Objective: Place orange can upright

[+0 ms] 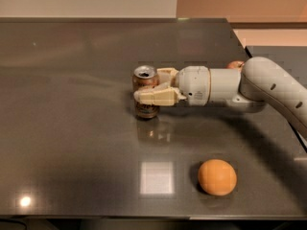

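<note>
Mid-table, the cream two-finger gripper has its fingers grasping the brownish-orange metal drink can upright on the dark glossy table, apparently the set-down step; next comes releasing and withdrawing right.

Cream two-finger gripper over middle of dark glossy tabletop. Fingers clasp upright brownish-orange metal drink can, which fills gap between them. Ahead of fingertips: bare tabletop, open passage. Far side of gripper: bare surface up to table's back edge. Camera side, back toward wrist: smooth round orange fruit, well apart. Behind white arm: small reddish object, mostly hidden.
</note>
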You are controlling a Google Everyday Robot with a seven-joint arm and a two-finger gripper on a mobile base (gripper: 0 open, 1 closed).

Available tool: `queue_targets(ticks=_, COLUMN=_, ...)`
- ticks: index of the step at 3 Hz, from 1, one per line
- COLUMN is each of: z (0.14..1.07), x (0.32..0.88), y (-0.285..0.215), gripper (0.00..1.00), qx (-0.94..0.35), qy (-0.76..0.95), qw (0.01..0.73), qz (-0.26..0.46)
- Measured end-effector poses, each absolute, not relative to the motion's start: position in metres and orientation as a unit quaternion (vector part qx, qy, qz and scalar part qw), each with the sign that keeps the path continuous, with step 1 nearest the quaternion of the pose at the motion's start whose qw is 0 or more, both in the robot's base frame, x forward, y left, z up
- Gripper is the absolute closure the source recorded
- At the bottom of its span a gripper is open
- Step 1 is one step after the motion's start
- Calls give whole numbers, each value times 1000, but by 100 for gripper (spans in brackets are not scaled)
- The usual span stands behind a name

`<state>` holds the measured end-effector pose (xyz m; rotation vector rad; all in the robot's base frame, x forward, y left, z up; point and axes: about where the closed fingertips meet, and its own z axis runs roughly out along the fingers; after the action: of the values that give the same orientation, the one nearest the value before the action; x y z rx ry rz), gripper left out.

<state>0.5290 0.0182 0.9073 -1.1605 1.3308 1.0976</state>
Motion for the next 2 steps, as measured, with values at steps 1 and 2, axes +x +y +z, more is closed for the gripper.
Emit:
queue_targets(ticks=1, z=905, x=529, y=13, gripper=59, qx=-485, qy=545, qw=518, qz=445)
queue_targets(ticks=2, z=902, x=528, y=10, gripper=35, qx=-495, qy=543, qw=520, qz=436)
